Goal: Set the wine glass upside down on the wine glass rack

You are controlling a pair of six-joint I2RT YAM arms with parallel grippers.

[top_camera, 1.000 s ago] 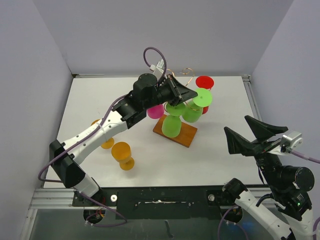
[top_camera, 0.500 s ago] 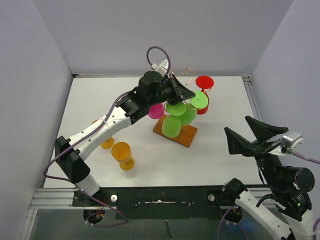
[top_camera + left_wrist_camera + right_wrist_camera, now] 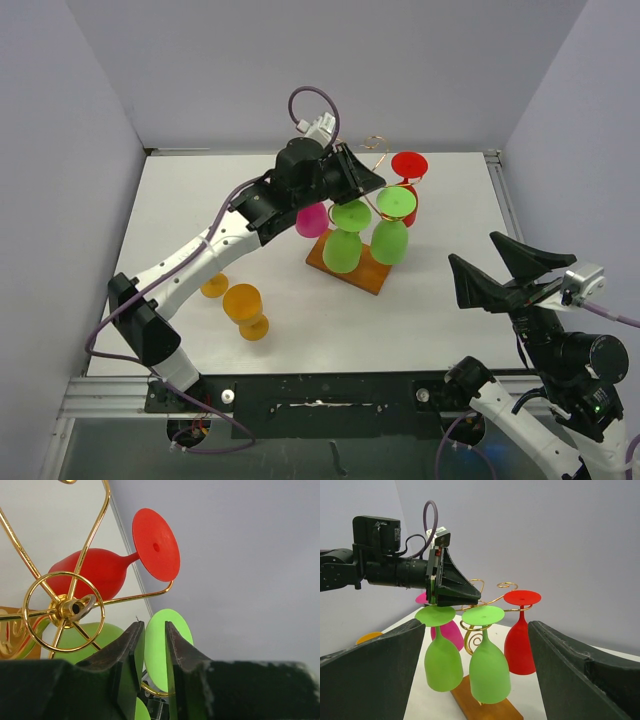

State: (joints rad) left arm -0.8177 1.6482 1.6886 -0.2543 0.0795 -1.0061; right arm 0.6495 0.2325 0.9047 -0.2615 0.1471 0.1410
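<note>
The left pincer (image 3: 152, 632) reaches over the top of the rack (image 3: 70, 609), its jaws only a narrow slit apart. The flat round foot (image 3: 181, 630) of the green glass (image 3: 489, 670) shows through that slit. From the right wrist view the tips sit just above the foot rather than pinching it, so the pincer looks empty. The slim gap suits how thin the foot is.

The green glass hangs upside down on the rack. Its foot rests on a curled wire arm, its stem drops through the curl, and its bowl hangs mouth down over the wooden base (image 3: 370, 272). It seems to carry its own weight, so the placing looks all but finished.

Room here is tight. A second green glass (image 3: 442, 665) hangs just beside it, its foot right beneath the pincer body. A red glass (image 3: 520, 645) hangs on the far side and a pink glass (image 3: 311, 222) sits under the left arm. The wire arms lie close below the jaws, so the safest way out is probably up and back along the arm's own line. Any sideways move risks knocking a foot off its curl.

The back wall (image 3: 300, 70) rises behind the rack. Two orange glasses (image 3: 243, 300) sit on the table (image 3: 200, 190) near the left arm. The right pincer (image 3: 471, 250) hangs wide open and empty, well apart at the near right.
</note>
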